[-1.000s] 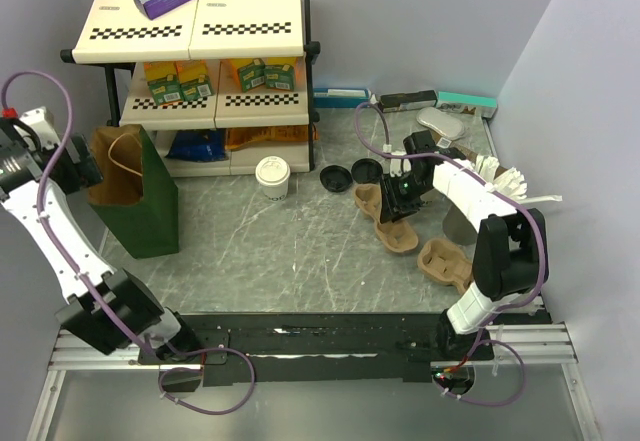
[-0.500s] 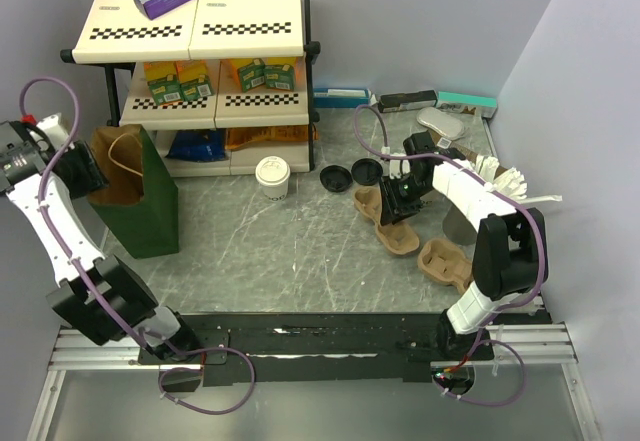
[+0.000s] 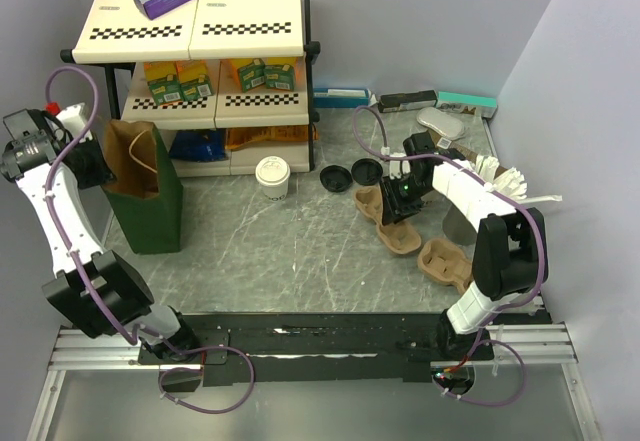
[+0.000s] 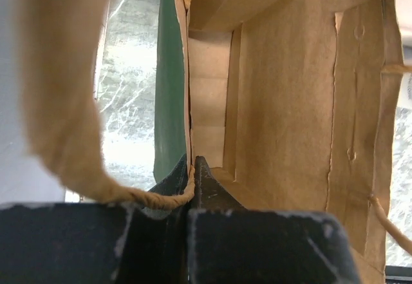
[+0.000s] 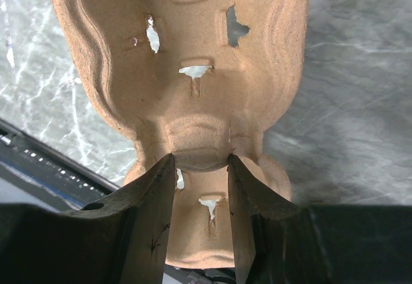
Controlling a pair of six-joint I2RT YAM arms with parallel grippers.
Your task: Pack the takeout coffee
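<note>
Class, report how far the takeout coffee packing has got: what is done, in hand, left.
Done: nothing packed; the visible inside of the paper bag is empty. In hand: the left gripper is shut on the bag's rim, and the right gripper clasps a pulp cup tray at its waist. Left: the lidded white cup stands on the table, in neither tray nor bag.

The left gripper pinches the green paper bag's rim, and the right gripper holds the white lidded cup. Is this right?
Not quite: the right gripper holds the brown pulp cup tray, as the right wrist view shows. The rest is correct.
</note>
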